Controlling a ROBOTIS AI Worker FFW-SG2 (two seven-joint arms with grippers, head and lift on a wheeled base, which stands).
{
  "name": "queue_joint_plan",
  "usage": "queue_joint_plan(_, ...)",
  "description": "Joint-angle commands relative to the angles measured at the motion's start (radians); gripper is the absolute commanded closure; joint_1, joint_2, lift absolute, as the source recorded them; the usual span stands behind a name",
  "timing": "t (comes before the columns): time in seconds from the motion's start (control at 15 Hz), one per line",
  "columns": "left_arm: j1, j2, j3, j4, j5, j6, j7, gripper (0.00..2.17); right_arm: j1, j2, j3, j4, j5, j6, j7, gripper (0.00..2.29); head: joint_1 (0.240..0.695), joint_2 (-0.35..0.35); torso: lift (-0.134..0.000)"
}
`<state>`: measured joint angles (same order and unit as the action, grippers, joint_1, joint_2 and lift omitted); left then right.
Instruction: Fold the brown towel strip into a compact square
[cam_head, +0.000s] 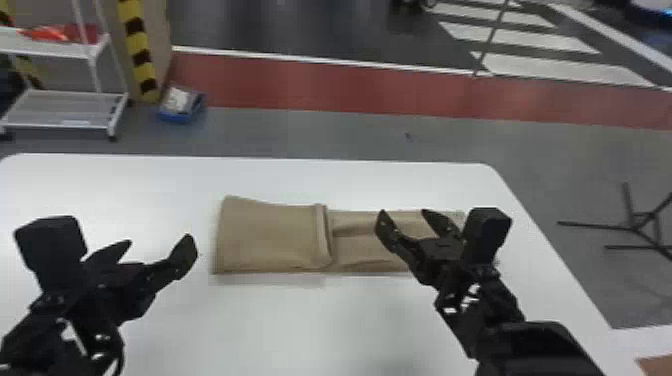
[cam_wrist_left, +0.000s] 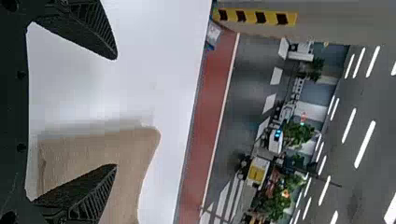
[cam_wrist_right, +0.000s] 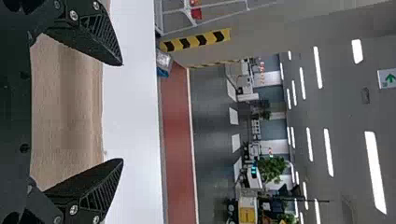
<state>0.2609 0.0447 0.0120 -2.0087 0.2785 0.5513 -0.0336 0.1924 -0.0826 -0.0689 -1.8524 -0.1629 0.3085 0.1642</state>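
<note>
Beyond your smooth white tabletop (cam_head: 280, 330) stands a rack (cam_head: 65, 107). The oblong cloth towel (cam_head: 270, 237) lies on the tabletop, thicker at left; your left claw (cam_head: 159, 241) and right claw (cam_head: 404, 212) gape.

Matt brown cloth towel strip (cam_head: 272, 235); smooth white table (cam_head: 280, 325).

White table (cam_head: 150, 180) | grey floor (cam_head: 300, 132), red band (cam_head: 320, 85) | wheeled white rack (cam_head: 65, 125)
</note>
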Motion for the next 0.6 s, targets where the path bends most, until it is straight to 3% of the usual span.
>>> queue_joint_plan(0.0,0.047,0.001,0.088,0.008,-0.002,-0.040,-0.017,0.03,-0.053,0.021,0.067,0.059,0.031,0.041,0.000,0.22,0.695,-0.065,-0.116)
queue_joint_plan(0.33,0.067,0.001,0.075,0.073,-0.039,-0.190,-0.028,0.03,-0.129,0.023,0.184,0.223,0.019,0.059,0.017,0.34,0.695,0.096,-0.116)
queue_joint_plan(0.53,0.066,0.001,0.088,0.077,-0.007,-0.184,-0.051,0.03,-0.133,0.024,0.222,0.236,0.005,0.053,0.028,0.41,0.695,0.129,-0.116)
